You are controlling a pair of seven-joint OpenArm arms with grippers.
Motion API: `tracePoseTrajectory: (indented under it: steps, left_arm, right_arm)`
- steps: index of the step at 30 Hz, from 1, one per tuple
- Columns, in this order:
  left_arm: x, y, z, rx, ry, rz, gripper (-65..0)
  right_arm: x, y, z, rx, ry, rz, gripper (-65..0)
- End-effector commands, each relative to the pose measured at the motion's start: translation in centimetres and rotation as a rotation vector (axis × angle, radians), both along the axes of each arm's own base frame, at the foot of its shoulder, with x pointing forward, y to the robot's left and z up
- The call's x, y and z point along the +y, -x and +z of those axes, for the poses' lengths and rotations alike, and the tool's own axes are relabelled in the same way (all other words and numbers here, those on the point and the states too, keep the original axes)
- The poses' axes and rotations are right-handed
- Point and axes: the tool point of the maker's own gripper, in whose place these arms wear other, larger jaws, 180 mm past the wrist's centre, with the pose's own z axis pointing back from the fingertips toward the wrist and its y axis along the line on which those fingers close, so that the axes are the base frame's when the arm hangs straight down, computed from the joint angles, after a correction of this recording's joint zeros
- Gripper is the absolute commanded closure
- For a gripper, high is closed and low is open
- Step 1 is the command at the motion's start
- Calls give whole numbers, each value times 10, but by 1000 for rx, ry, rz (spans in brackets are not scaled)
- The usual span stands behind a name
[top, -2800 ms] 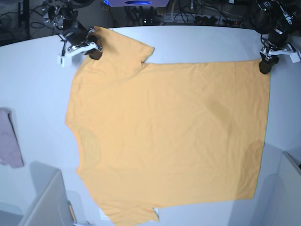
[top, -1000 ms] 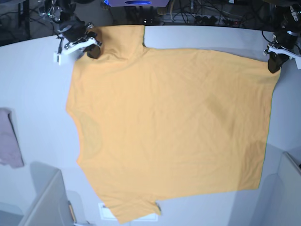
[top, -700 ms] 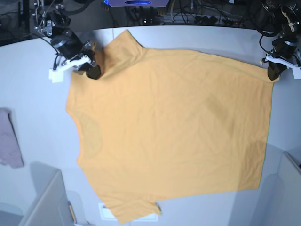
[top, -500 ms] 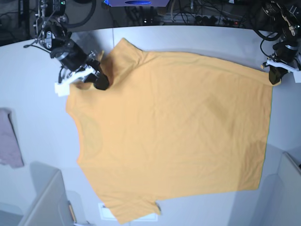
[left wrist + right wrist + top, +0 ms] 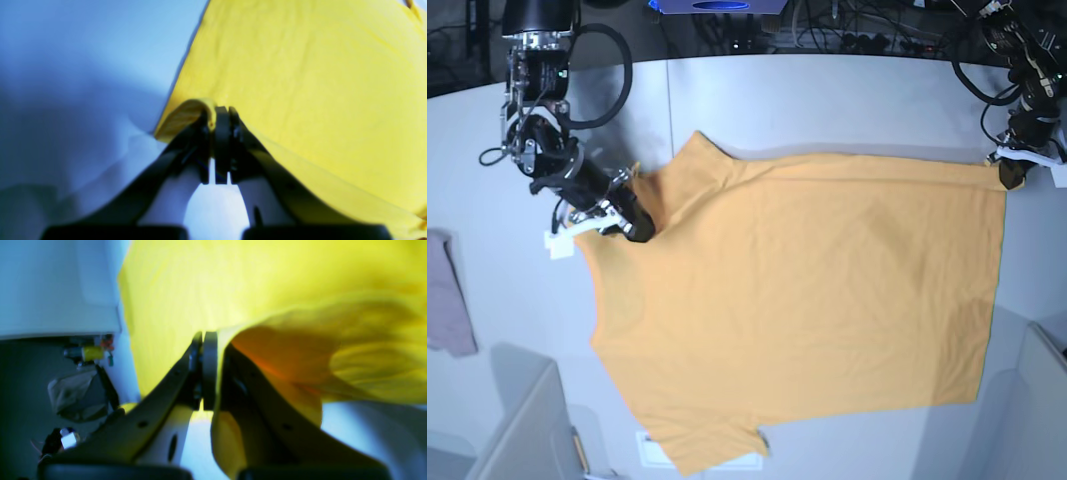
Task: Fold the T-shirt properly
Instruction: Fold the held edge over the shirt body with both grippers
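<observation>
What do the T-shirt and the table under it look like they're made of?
T-shirt: a thin, soft knit, probably cotton, matte orange-yellow; it lies in fine wrinkles and bunches limply where the left gripper and right gripper pinch it. Table: a smooth, hard, pale grey-white top, possibly laminate or painted board; it shows soft shadows and no grain.

Right wrist view motion-blurred; pinkish cloth (image 5: 445, 300) cut by base view's left edge.
</observation>
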Motion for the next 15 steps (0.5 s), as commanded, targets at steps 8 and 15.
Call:
tracePoseTrajectory:
  steps: [8,15]
  left_arm:
    - [2,-33,10,5,-108,-49,0]
    - [4,-52,7,-15,-75,-34,0]
  right_arm:
    - [-8,-35,8,-33,-16,-24,0]
    - [-16,-59,3,-21,-17,-48,0]
